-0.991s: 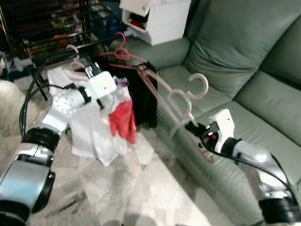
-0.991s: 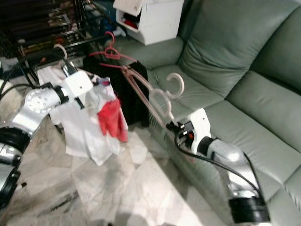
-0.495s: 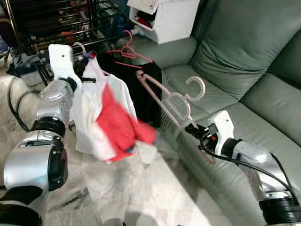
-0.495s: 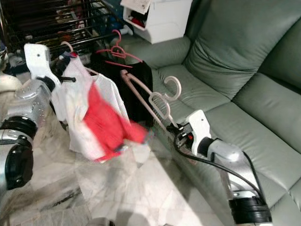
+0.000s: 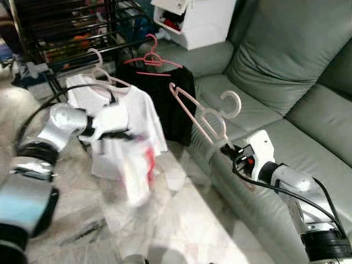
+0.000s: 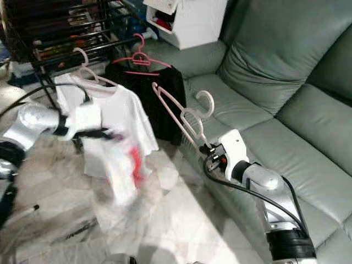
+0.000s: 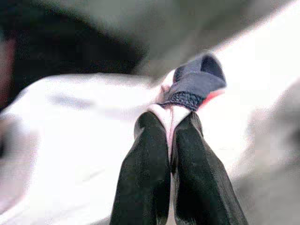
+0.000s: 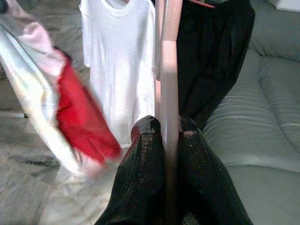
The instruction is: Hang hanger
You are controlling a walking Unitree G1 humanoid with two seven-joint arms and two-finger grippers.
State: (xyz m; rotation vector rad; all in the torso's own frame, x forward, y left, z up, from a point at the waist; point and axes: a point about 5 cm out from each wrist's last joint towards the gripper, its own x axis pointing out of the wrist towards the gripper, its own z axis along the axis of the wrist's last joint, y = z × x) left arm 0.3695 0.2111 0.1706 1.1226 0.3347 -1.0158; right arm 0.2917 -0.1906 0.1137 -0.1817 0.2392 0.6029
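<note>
Hanger: a pale pink plastic hanger with a curled hook and thin arms, tilted so its hook points toward the grey-green sofa and one long arm slants up toward the rack.
Hanger's place: it rises straight out of the right gripper and away from it, above the sofa's seat edge, just short of the black garment.
Right gripper: fingers clamped on the hanger's sloping arm near the hook, the pink bar running up between them in the right wrist view.
Left gripper: its fingers are pinched together on a fold of white cloth with a dark blue and red trim; this is the white and red garment, which hangs blurred below it.
Beyond the left gripper: a white T-shirt on another pale hanger, and the black garment under a red-pink hanger, both on the dark metal rack.
Change since half a second ago: the left arm has dropped from its raised pose and the red and white cloth has swung down with it; the right gripper has kept its hold on the hanger with little shift.
Writing: none can be read; the white box behind shows no legible label.
</note>
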